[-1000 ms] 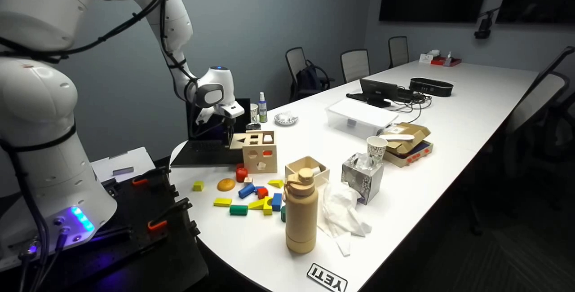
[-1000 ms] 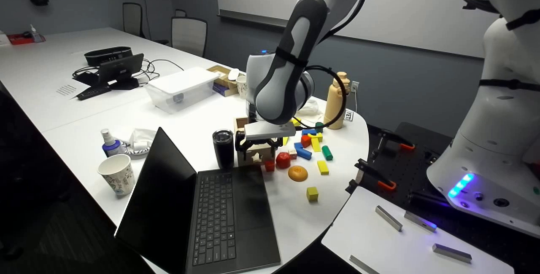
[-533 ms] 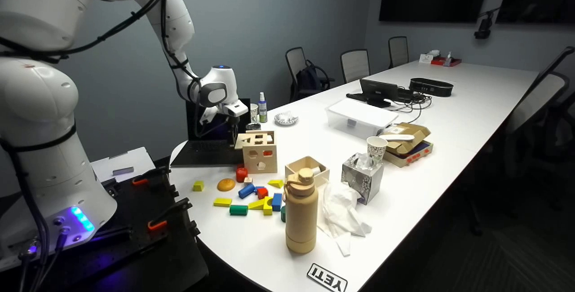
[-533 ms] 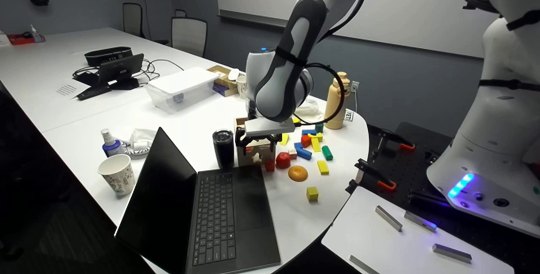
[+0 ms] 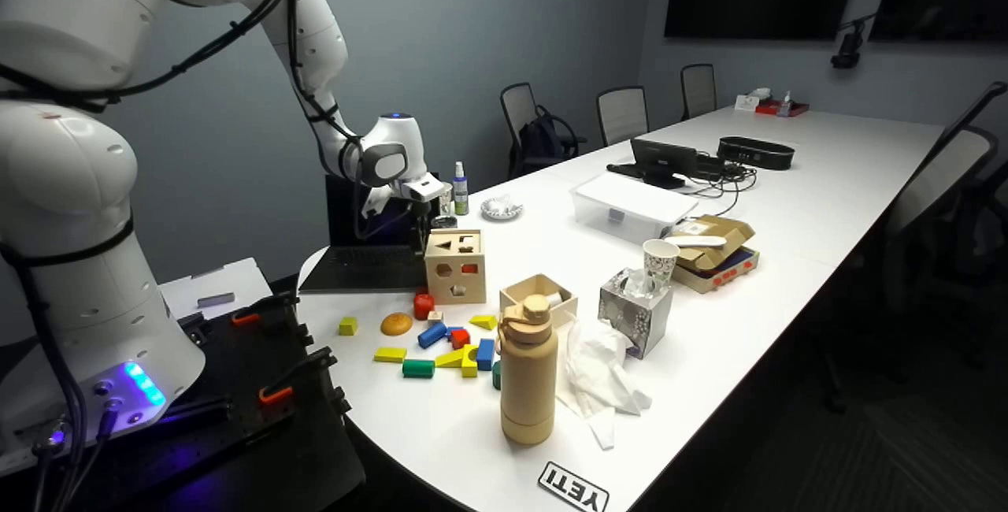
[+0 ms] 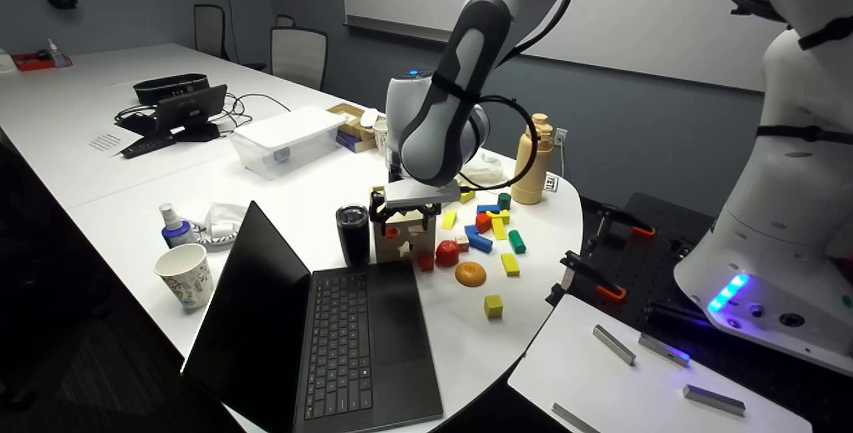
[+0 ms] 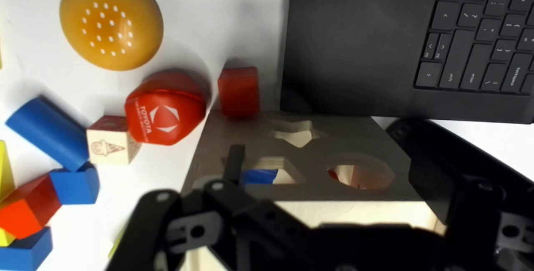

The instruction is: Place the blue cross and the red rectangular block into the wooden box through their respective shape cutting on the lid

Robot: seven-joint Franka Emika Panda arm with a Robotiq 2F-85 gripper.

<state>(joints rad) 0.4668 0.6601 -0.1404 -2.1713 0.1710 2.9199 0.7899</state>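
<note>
Lid just shifted: the flat pale-wood lid with shape cut-outs (image 5: 454, 244) stuck out past the small pale-wood cube box (image 5: 476, 287) toward the open black laptop (image 6: 400, 353); now looks lined up with it. Black Robotiq gripper (image 7: 331, 173) came along, fingers spread wide, no block between them, at the box's top edge (contact with the lid unclear). Probably pushing the lid home.

Red piece (image 5: 469, 268) shows inside the box through a side hole; blue piece (image 7: 259, 176) inside too, wrist view. Mostly hidden, can't confirm they're the red rectangular block and blue cross. If so, likely nearly done; if not, cut-outs look ready for drops. Dark red block (image 7: 239, 91) on the white table (image 5: 457, 425), just beside the box, touching or not can't tell.
</note>
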